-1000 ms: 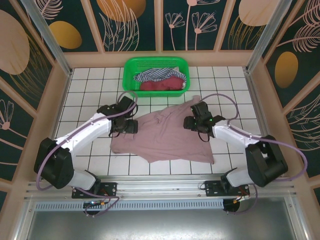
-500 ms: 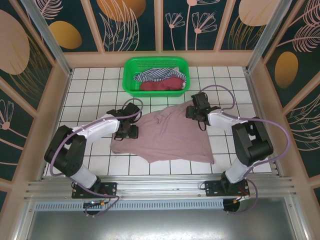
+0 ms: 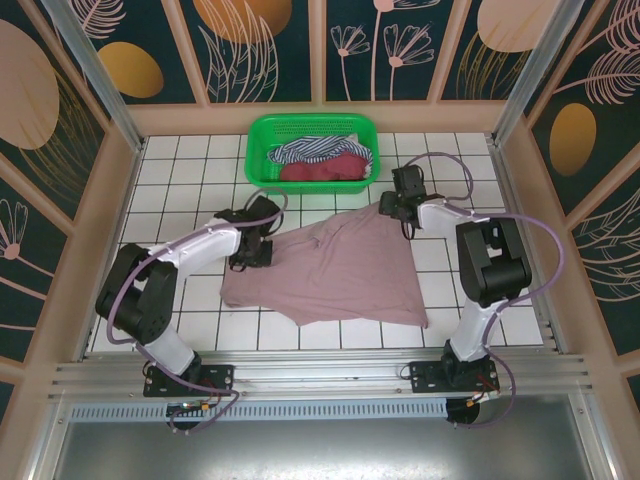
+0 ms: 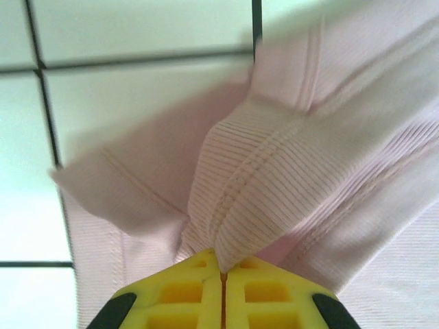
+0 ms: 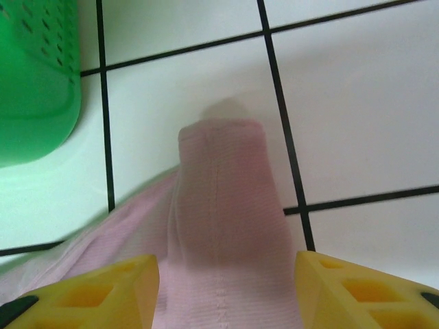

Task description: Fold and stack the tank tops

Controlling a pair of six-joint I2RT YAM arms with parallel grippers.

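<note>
Fold of pink tank top [image 3: 340, 275] inside clamped left gripper [image 4: 221, 271], its strap within parted right gripper [image 5: 225, 266].

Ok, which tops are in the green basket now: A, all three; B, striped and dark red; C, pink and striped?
B: the striped top and the dark red top lie in the green basket; the pink top is spread out in front of it.

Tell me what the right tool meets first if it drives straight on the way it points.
Most likely the strap of the mauve tank top, lying between the fingers of the open right tool and running ahead. Past it is tiled table; the green basket sits off left. Depth unclear.
</note>
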